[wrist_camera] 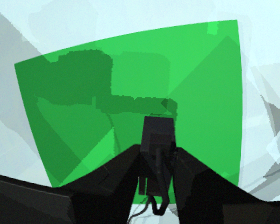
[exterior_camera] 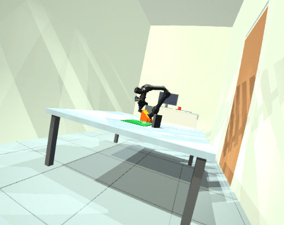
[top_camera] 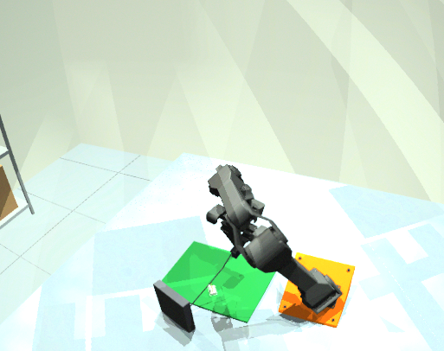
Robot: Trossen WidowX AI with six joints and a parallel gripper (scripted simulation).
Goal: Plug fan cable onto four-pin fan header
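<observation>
Tool (wrist_camera: 157,163) closed on the dark plug (wrist_camera: 157,141), held above the green board (wrist_camera: 211,90) on the bench (exterior_camera: 103,116). Cable (top_camera: 213,281) runs across the board toward the dark fan (top_camera: 174,306) standing at its corner; the pale header (top_camera: 212,290) sits nearby.

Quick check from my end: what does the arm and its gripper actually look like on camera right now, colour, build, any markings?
The arm is dark grey throughout, built of blocky, faceted links with rounded joint housings, and bolted to an orange square base plate with small dark corner screws. A thin dark cable loops along the upper links. The gripper shows two black, wedge-shaped fingers. No markings or labels are visible.
</observation>
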